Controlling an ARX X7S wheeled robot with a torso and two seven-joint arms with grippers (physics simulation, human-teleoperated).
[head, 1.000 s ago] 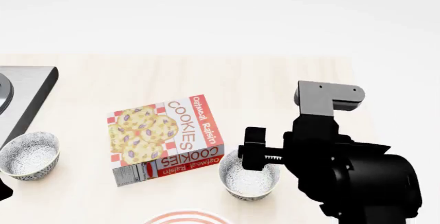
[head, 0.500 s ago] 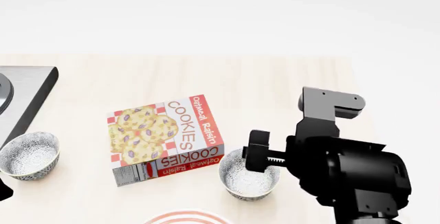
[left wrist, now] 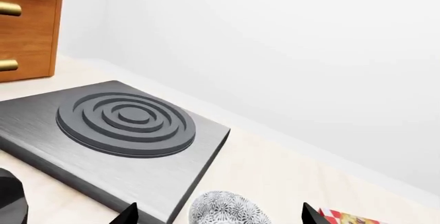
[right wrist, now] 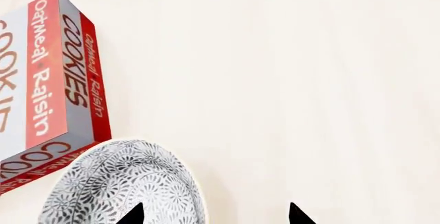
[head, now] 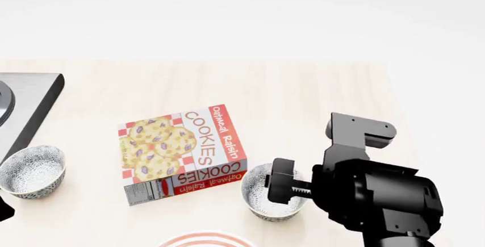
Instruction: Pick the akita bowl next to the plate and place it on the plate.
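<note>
Jaws spread — right gripper [head: 282,180] poised over the akita bowl's [head: 262,199] rim.

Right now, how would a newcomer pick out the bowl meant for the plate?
Find the cookie box mid-table. The akita bowl sits just off its right near corner, under the right gripper, above the plate. Its twin bowl sits far left, beside the stove.

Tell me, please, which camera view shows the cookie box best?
The head view: the whole cookie box lies flat there, label readable. The right wrist view shows only one end of it; the left wrist view catches just a red-checked corner.
</note>
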